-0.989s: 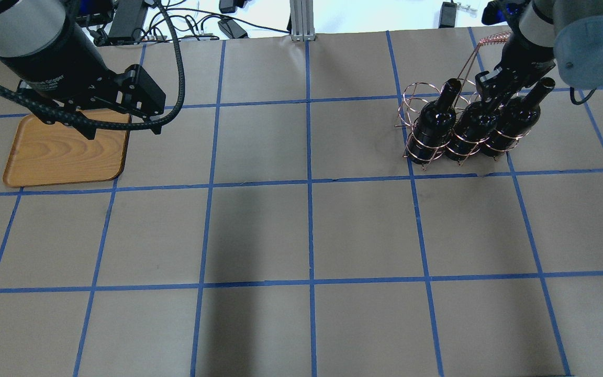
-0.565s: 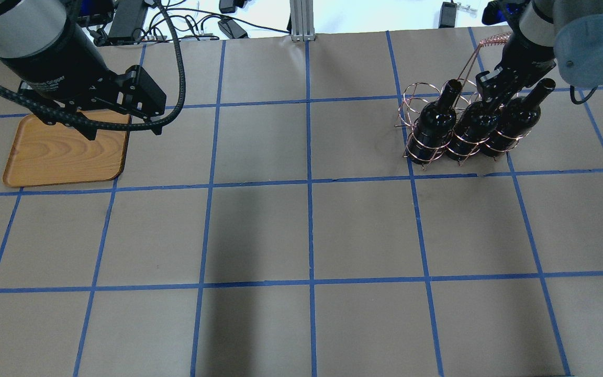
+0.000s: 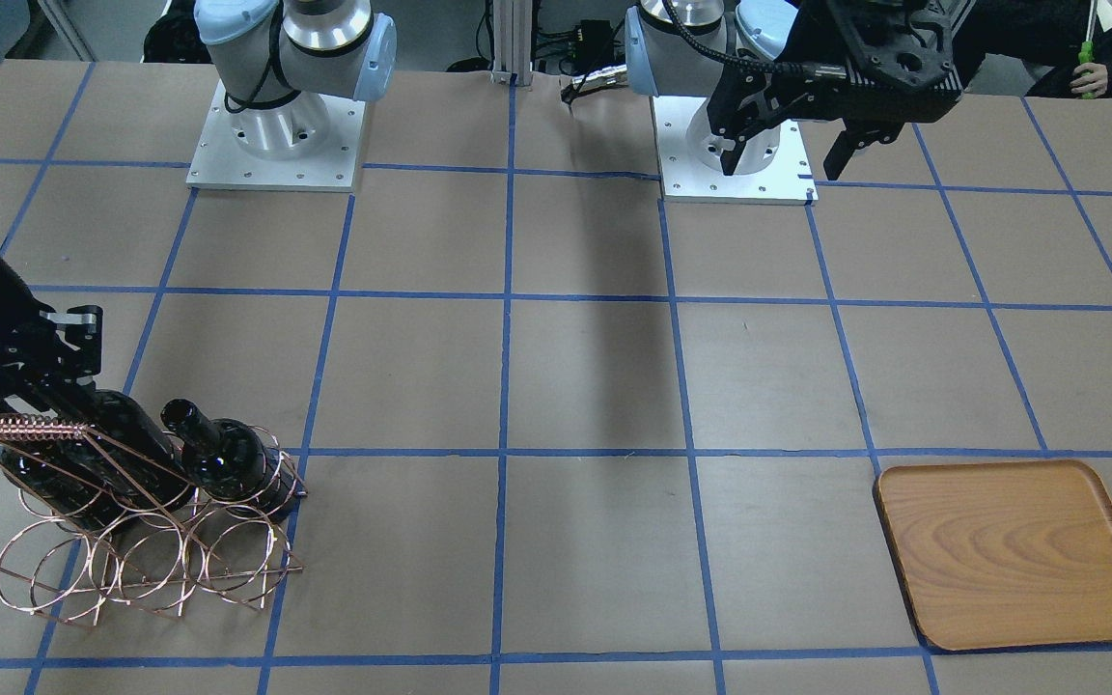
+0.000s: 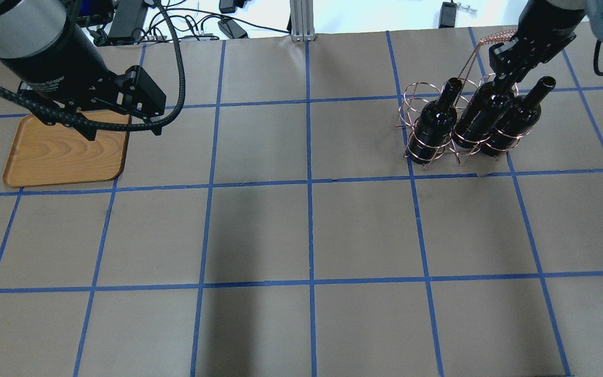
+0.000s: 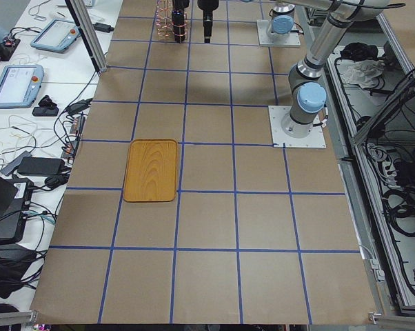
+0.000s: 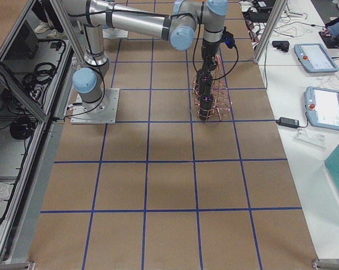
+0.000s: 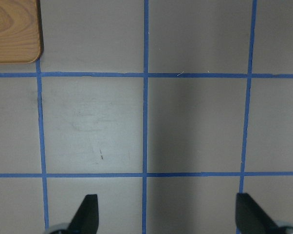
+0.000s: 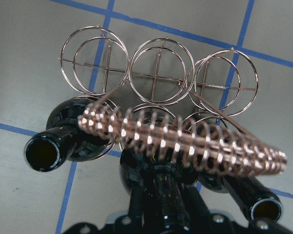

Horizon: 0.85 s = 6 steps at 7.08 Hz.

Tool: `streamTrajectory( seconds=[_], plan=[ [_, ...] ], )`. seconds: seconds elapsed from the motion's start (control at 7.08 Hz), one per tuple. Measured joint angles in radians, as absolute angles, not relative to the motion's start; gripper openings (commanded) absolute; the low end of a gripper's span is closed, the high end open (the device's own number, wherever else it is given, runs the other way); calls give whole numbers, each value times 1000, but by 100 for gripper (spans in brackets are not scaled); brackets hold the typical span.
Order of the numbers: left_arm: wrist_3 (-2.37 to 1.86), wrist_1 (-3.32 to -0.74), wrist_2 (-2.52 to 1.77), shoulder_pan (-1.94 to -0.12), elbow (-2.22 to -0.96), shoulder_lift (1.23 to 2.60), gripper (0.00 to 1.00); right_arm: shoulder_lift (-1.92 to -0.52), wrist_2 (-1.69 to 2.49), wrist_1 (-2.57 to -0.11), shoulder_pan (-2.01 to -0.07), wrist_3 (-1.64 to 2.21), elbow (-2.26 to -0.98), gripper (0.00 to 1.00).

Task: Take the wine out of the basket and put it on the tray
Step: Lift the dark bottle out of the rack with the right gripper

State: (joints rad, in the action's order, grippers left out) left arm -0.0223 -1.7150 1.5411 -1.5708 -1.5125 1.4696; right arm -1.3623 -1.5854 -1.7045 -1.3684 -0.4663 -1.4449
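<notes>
Three near-black wine bottles stand tilted in the copper wire basket (image 4: 417,147) at the far right. My right gripper (image 4: 503,78) is shut on the neck of the middle bottle (image 4: 482,112), which sits higher than its neighbours (image 4: 435,119) (image 4: 516,121), its bottom still within the loops. In the right wrist view the coiled handle (image 8: 185,139) crosses above the held bottle (image 8: 161,187). The wooden tray (image 4: 66,152) lies at the far left, bare. My left gripper (image 3: 786,159) hangs open and empty above the table beside the tray, its fingers (image 7: 88,214) wide apart.
An aluminium post (image 4: 301,21) and cables lie along the table's far edge. The two arm bases (image 3: 276,130) (image 3: 739,145) stand on the robot's side. The basket's back row of loops (image 3: 131,569) holds no bottles. Blue tape grids the brown table.
My right gripper has risen and drawn back with the middle bottle's neck in it, lifting that bottle partway out of its loop. The left arm has not moved.
</notes>
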Motion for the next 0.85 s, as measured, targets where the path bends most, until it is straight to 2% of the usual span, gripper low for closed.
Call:
streamTrajectory(
  seconds=[0.85],
  plan=[
    [-21,-1715,1542,-1569,-1513,1470,100,-1493,-1584,-1442,-1376,-439,-1352,0]
  ],
)
